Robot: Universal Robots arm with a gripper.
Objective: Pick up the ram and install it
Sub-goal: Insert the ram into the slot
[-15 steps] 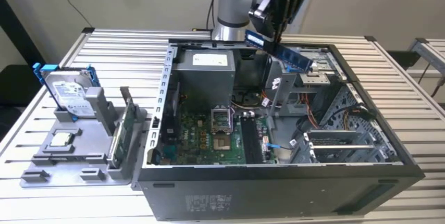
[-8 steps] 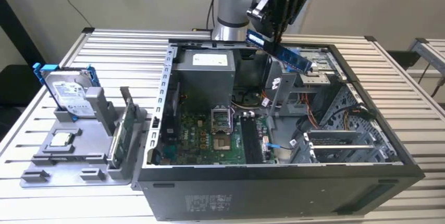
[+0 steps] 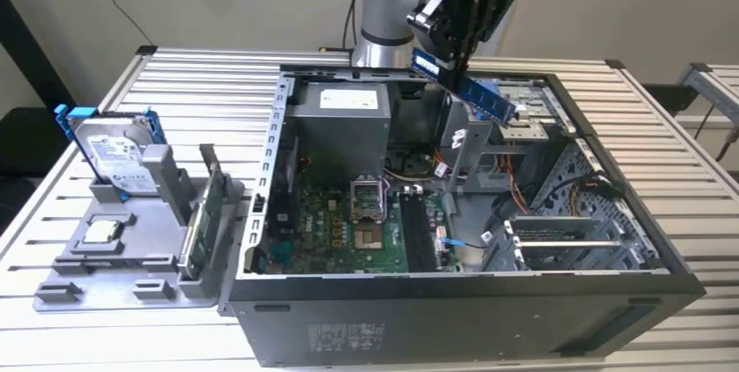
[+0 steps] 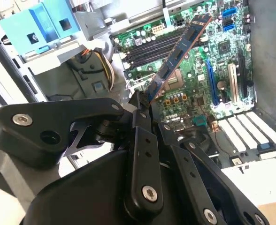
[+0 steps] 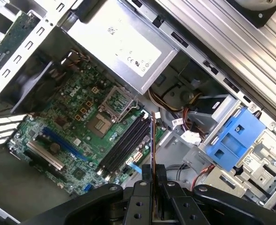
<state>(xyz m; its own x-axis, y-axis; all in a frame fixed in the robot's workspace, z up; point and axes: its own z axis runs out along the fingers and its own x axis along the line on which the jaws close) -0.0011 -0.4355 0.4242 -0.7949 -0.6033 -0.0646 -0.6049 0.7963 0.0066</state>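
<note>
Ram [image 3: 479,91] hangs tilted over the open case [image 3: 462,303] in my exterior view, clenched in the fingers [image 4: 139,101]. The second wrist view gives me its chip face above the motherboard [image 4: 199,89]. Arm [image 3: 382,30] leans in from the case's far side.

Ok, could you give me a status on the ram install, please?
End effector shut on ram, tilted above open computer case. Memory slots unobstructed.

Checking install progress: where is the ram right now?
The ram hangs tilted in the pincer above the open computer case, to the exterior view's right of the power supply, not yet in the memory slots.
</note>
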